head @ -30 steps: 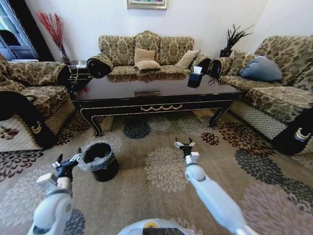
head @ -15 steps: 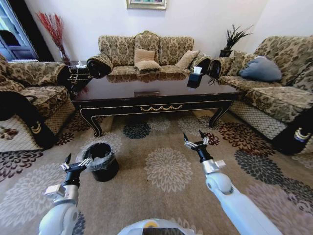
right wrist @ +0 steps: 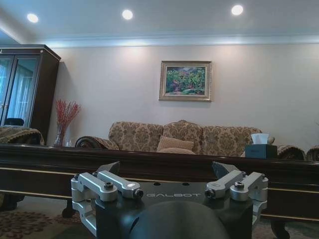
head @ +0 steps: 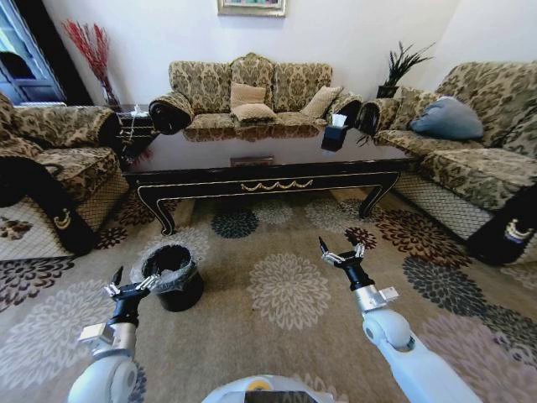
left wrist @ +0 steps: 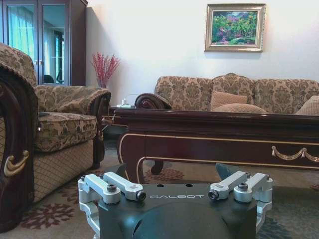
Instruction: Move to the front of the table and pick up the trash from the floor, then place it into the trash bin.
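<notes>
Both arms drawn back; grippers spread; trash bin (head: 172, 277) lined.

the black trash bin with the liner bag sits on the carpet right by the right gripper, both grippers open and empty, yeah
Wrong side: the head view shows the trash bin on the carpet beside the left gripper, not the right gripper. Both grippers are open and empty.

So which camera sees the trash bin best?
The head view: the trash bin stands whole on the carpet, liner bag round its rim, beside the left end effector. The wrist views look level at the table and sofas, giving nothing of the bin.
</notes>
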`<state>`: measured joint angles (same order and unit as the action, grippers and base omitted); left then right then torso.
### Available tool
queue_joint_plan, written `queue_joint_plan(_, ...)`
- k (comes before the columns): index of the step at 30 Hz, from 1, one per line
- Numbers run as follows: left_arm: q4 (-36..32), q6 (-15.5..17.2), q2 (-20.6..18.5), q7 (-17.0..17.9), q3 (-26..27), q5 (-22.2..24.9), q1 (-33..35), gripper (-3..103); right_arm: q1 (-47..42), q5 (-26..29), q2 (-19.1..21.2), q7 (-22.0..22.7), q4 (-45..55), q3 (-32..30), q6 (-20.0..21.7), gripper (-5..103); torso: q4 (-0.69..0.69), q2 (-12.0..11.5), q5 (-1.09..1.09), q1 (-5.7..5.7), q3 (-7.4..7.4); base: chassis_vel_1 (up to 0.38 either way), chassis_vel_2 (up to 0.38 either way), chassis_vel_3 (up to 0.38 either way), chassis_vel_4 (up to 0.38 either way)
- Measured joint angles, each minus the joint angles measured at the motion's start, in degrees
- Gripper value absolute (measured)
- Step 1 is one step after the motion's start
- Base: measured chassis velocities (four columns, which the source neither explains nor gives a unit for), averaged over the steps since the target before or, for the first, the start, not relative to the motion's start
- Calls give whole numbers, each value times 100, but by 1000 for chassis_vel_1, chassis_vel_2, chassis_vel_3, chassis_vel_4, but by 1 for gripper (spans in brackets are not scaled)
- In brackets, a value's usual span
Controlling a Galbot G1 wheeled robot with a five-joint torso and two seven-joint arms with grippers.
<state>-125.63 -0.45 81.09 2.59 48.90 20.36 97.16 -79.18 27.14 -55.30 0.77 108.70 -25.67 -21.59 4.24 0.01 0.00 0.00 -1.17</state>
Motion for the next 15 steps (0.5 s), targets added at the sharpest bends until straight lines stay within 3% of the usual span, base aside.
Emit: queue_joint_plan(15,1,15,-6,18,0,13,-7,100,20,0,-5,23,-21,20,11,100,0,-1,-1,1,-1,12,-11,-16,15)
